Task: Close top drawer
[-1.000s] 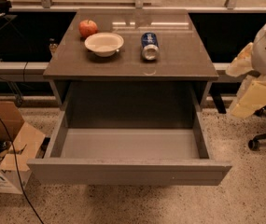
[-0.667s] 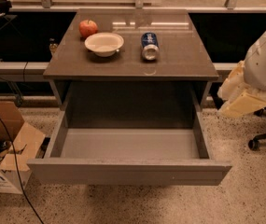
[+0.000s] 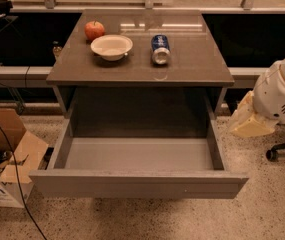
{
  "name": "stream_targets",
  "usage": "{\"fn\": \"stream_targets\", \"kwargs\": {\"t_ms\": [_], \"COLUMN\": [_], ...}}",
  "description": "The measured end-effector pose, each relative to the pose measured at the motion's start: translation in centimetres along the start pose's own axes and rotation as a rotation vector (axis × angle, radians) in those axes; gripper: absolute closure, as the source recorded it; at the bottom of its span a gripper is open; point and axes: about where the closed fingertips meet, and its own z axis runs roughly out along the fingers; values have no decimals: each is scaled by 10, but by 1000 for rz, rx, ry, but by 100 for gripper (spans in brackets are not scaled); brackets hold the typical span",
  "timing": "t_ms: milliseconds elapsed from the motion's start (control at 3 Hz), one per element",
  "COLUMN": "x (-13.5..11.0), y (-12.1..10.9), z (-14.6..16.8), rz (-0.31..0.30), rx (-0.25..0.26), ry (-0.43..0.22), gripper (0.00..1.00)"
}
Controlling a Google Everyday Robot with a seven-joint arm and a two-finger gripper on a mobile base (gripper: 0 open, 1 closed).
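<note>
Standing pulled far out toward the near side, the top drawer (image 3: 138, 184) shows its light grey tray with nothing in it. On the cabinet top (image 3: 192, 64) behind it sit a red apple (image 3: 94, 30) at far left, a white bowl (image 3: 111, 46) just right of it, and a blue drink can (image 3: 160, 49) lying on its side. The gripper (image 3: 247, 123), cream-coloured below the robot's white arm (image 3: 282, 94), hangs right of the cabinet, apart from the drawer; I cannot tell whether it is open or closed. A cardboard box (image 3: 7, 169) lies on the floor at left.
</note>
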Motion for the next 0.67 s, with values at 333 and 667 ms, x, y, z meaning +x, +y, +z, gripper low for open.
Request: {"fn": "stream_targets", "kwargs": {"t_ms": [333, 667], "x": [0, 9], "y": [0, 12], "z": [0, 24], "rz": [0, 16], "rx": [0, -35], "ry": [0, 5], "gripper": [100, 100]}}
